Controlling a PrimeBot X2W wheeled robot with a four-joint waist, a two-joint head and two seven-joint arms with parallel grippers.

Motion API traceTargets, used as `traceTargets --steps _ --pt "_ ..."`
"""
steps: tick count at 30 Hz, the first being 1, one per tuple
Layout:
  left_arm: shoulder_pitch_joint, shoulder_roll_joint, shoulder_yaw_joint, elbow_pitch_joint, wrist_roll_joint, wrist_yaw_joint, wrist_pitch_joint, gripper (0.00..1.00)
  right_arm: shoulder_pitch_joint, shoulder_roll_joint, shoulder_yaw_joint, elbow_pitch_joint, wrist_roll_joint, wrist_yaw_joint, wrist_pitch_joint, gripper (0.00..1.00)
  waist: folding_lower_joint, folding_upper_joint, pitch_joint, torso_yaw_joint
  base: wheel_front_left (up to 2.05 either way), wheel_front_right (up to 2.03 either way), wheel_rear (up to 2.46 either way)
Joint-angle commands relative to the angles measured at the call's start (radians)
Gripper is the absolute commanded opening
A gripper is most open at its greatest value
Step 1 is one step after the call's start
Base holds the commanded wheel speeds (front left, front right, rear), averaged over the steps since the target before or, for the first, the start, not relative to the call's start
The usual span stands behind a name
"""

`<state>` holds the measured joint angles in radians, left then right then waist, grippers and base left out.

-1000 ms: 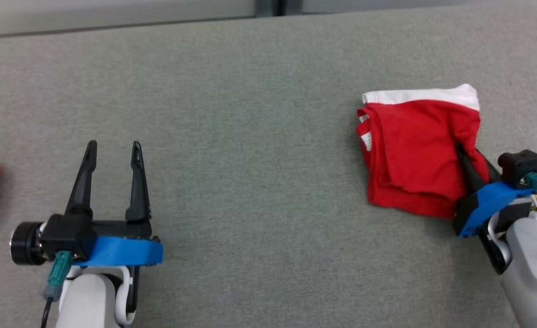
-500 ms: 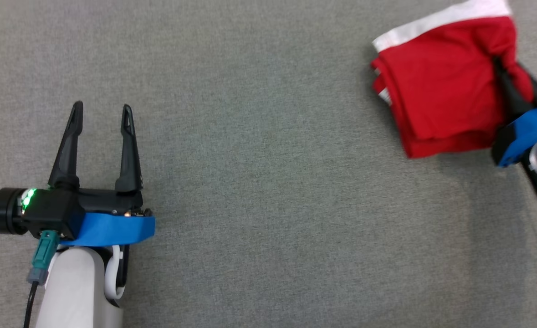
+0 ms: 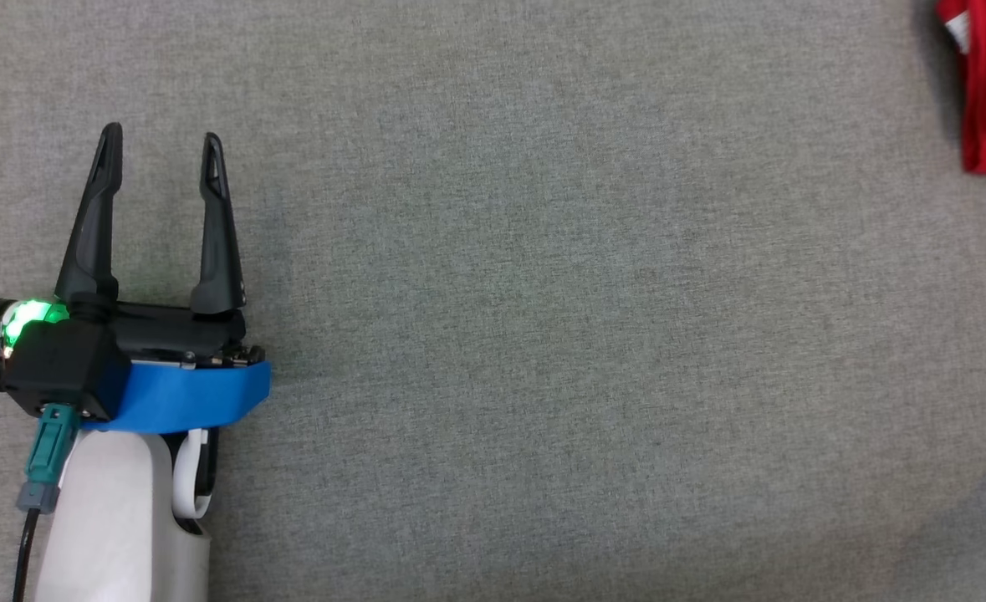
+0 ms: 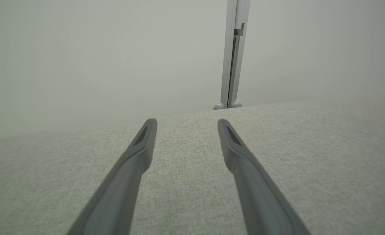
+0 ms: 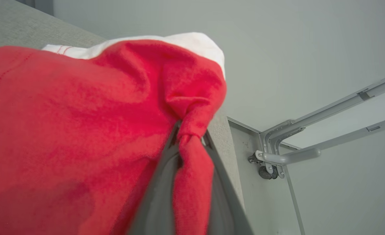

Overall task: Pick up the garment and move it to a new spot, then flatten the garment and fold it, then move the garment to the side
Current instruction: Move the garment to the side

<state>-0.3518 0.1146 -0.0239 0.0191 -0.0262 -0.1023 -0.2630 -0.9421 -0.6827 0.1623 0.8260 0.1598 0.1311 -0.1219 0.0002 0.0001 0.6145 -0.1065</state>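
Right gripper (image 5: 192,132) is clamped on the garment (image 5: 68,111): 2 fingers pressed in on a twisted fold of red cloth that bunches up between them. The garment is red with a white band (image 5: 192,42) along its far edge, and in the right wrist view it sits over the grey table (image 5: 12,26), close to the table's edge. Whether it rests on the surface or hangs just above it, I cannot tell. Past that edge there's a grey metal frame (image 5: 310,143) with a small caster (image 5: 265,171).

In the head view, the garment is up in the top right corner, cut off at the view's edge, with a dark shadow beside it on the table. The left gripper (image 3: 161,134) is over at the left side, well apart from the garment. Its fingers are spread wide, grey table shows between them, and a green light (image 3: 28,316) glows at its wrist. In the left wrist view, both fingers point across the table toward a grey post (image 4: 233,55).
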Motion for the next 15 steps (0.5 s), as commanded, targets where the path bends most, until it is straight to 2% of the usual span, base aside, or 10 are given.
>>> traceTargets --steps 1,7,8,9,15 --pt "-0.017 0.004 -0.002 -0.009 0.006 0.001 -0.002 1.00 -0.031 -0.020 -0.018 0.019 -0.001 -0.001 0.009 0.00 -0.0002 -0.0001 0.009 0.002 0.00 0.00 0.00" --pt "-0.022 0.010 -0.004 -0.014 0.008 0.004 -0.002 1.00 -0.073 -0.009 -0.045 0.073 -0.011 -0.001 0.008 0.00 -0.0002 -0.0001 0.021 0.003 0.00 0.00 0.00" --pt "-0.022 0.010 -0.003 -0.014 0.007 0.005 -0.002 1.00 -0.079 -0.007 -0.051 0.081 -0.017 -0.001 0.002 0.28 -0.0002 -0.0001 0.022 0.002 0.00 0.00 0.00" --pt "-0.022 0.011 -0.003 -0.013 0.007 0.005 -0.002 1.00 -0.084 0.000 -0.053 0.090 -0.022 -0.001 -0.003 1.00 -0.0002 -0.0001 0.022 0.002 0.00 0.00 0.00" --pt "-0.015 0.006 -0.006 0.000 -0.002 0.011 -0.002 1.00 -0.099 0.021 -0.075 0.126 -0.075 -0.001 -0.051 1.00 -0.0002 -0.0001 -0.002 0.002 0.00 0.00 0.00"
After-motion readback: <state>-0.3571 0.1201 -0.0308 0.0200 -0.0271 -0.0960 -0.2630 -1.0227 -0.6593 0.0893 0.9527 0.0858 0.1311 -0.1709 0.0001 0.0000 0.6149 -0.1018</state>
